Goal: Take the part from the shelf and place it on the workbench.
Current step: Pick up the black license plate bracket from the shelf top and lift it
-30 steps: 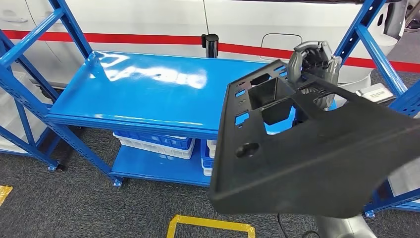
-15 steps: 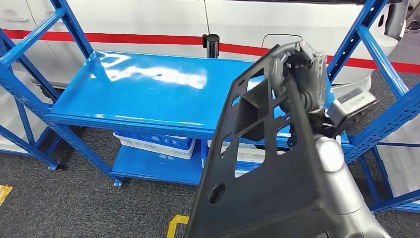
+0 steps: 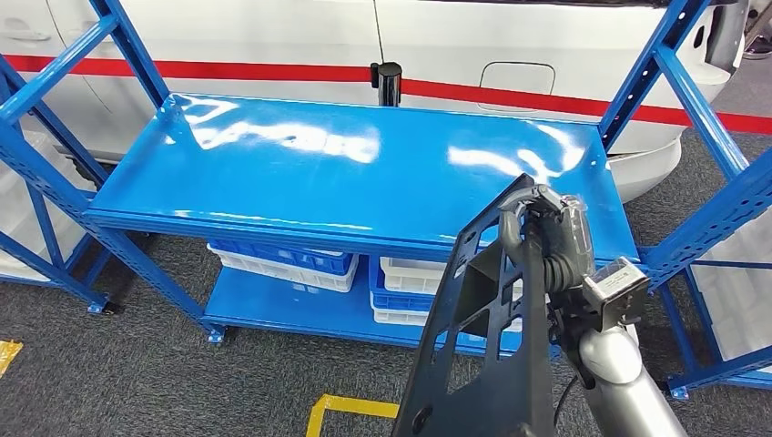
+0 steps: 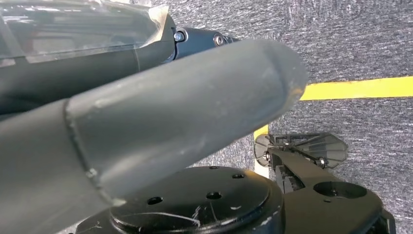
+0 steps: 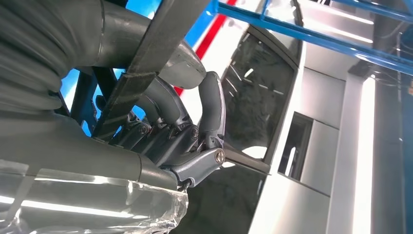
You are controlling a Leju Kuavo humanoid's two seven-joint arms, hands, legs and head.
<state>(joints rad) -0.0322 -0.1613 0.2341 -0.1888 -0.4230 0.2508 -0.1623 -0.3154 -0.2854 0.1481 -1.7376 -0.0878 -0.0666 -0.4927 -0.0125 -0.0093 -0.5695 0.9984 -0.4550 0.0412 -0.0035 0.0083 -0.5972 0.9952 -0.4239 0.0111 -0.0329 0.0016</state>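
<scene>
The right hand (image 3: 546, 238) grips the part (image 3: 482, 350) — a flat black plastic panel with several cut-outs — by its upper edge, fingers curled around the rim. In the right wrist view the dark fingers (image 5: 165, 114) wrap a thin black bar of the panel, the thumb on the other side. The part hangs on edge, nearly upright, in front of the blue shelf (image 3: 346, 168), clear of its top surface and not touching it. It is off the shelf but not yet on any workbench; no workbench is visible here.

The left hand (image 4: 160, 122) appears in its own wrist view as a thick grey thumb over grey carpet and a yellow floor line (image 4: 360, 87). Whether its fingers are spread or curled I cannot tell, and nothing appears to be in it.

The main risk seems to be the grip itself: one hand holds a large, long panel at one end, so the weight below could make it swing or twist and slip through the fingers. The lower end hangs low near the robot's own body, and the blue upright (image 3: 705, 218) of the rack stands close on the right — a turn toward the workbench could knock the panel against either and jar it loose
</scene>
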